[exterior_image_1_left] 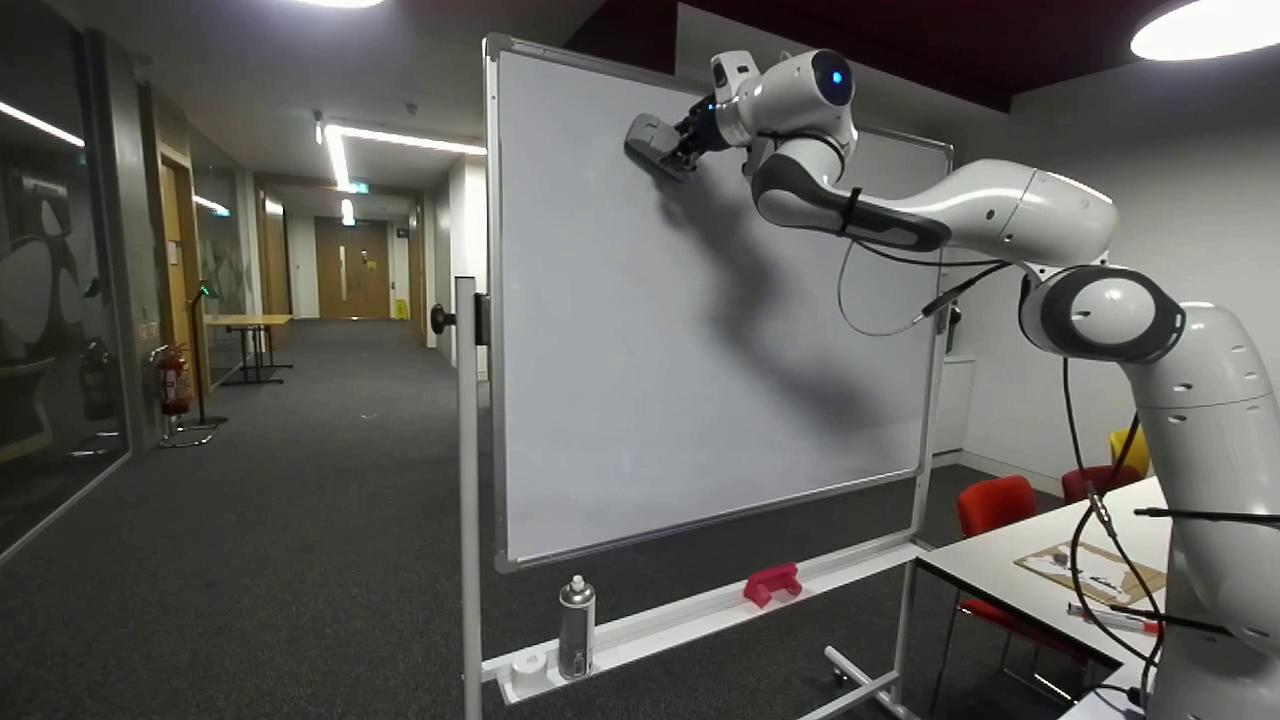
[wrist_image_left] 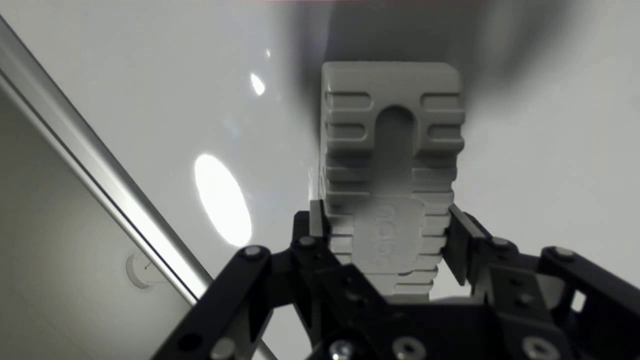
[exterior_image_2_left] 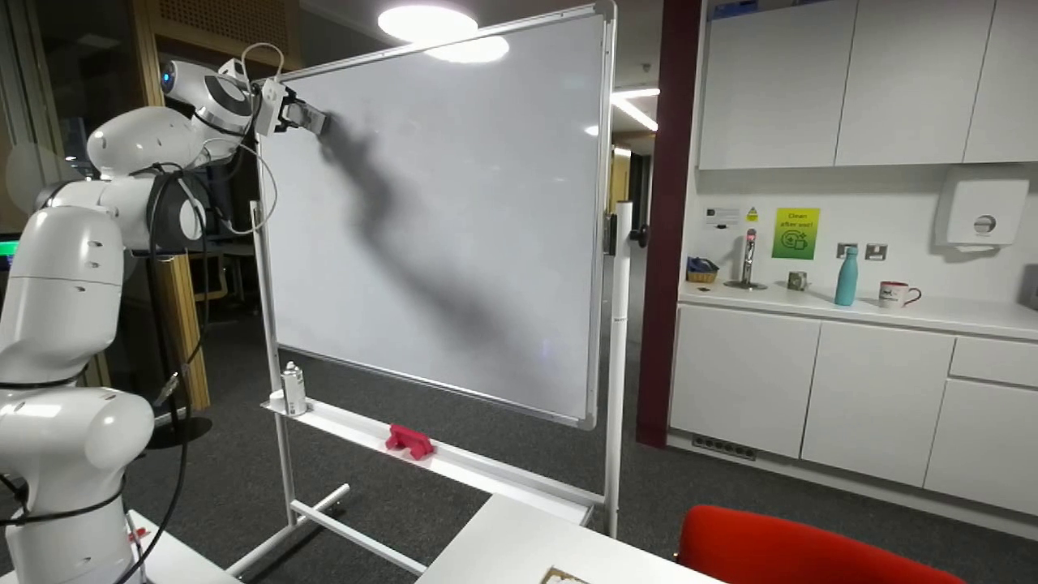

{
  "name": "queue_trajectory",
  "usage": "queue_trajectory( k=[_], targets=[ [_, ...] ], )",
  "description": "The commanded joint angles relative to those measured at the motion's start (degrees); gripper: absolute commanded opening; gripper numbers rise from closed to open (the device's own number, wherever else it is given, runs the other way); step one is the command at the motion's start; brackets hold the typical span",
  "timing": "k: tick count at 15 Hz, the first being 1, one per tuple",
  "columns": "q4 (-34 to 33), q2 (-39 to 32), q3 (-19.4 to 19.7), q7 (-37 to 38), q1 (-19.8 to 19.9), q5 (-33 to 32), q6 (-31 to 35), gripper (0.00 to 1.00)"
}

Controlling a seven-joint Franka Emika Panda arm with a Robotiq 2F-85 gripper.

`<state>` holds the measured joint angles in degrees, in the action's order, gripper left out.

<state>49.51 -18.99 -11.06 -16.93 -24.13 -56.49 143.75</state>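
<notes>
A grey ribbed whiteboard eraser fills the middle of the wrist view, with a slot at its far end. My gripper is shut on its sides, one finger pad at the right and its twin at the left. In both exterior views the eraser is up at the surface of the whiteboard, high on the board and near a top corner. Whether its whole face touches the board cannot be told. The underside of the eraser is hidden. The arm casts a long shadow down the white surface.
Below the board runs a ledge bearing a spray can, a white roll and a red holder. The board's metal frame passes close by the gripper. A white table and red chair stand in front.
</notes>
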Motion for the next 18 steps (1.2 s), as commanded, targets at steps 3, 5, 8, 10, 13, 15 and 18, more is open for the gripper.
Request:
queue_trajectory(
  k=[3, 5, 8, 10, 13, 15, 18],
  targets=[
    [9.0, 6.2, -3.4, -0.8, -2.5, 2.1, -5.4, 0.32],
    [12.5, 8.9, -5.3, -2.8, -3.4, 3.5, -9.8, 0.32],
    [16.8, 12.8, -7.6, -4.9, -4.8, 5.2, -16.8, 0.32],
    [19.5, 15.5, -9.0, -5.9, -5.5, 7.0, -20.8, 0.32],
    [22.6, 19.4, -10.6, -5.9, -6.5, 10.9, -28.1, 0.32],
    [24.1, 21.5, -11.3, -3.6, -6.6, 14.8, -29.6, 0.32],
    [25.3, 24.5, -11.2, 5.7, -6.5, 15.1, -25.7, 0.32]
  ],
)
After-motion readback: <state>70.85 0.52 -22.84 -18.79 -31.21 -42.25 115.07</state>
